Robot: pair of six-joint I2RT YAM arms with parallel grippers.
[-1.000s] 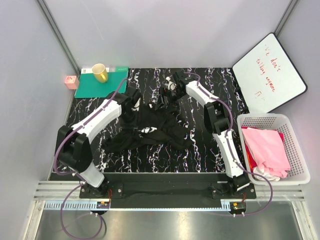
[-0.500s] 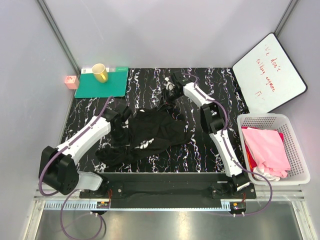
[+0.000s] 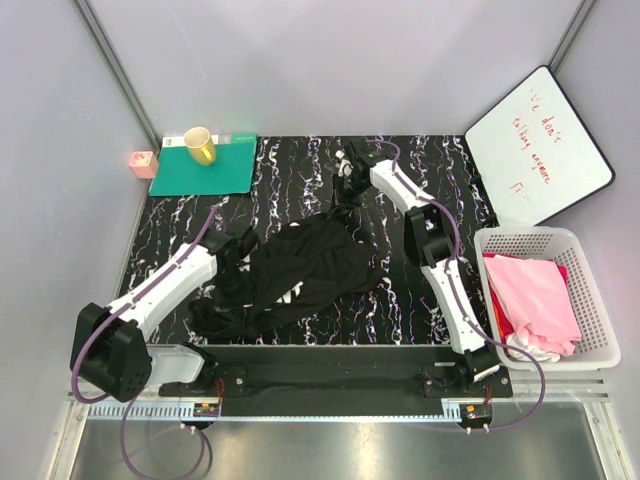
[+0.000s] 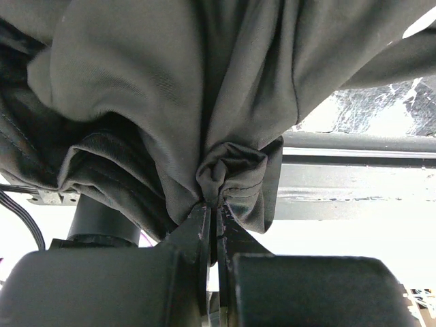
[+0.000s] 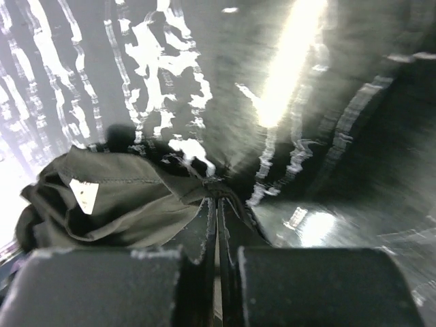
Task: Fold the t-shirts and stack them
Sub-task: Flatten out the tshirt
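Looking at a black t-shirt bunched in a heap around the middle of the marbled tabletop, stretched a bit between the two arms. Got the left gripper squeezed all the way down on a wad of cloth at the shirt's left side, and the right gripper likewise pinched flat on a thin edge of fabric at the far end, just past a small white tag. Also seeing pink t-shirts piled in the white basket off to the right, well apart from the black one.
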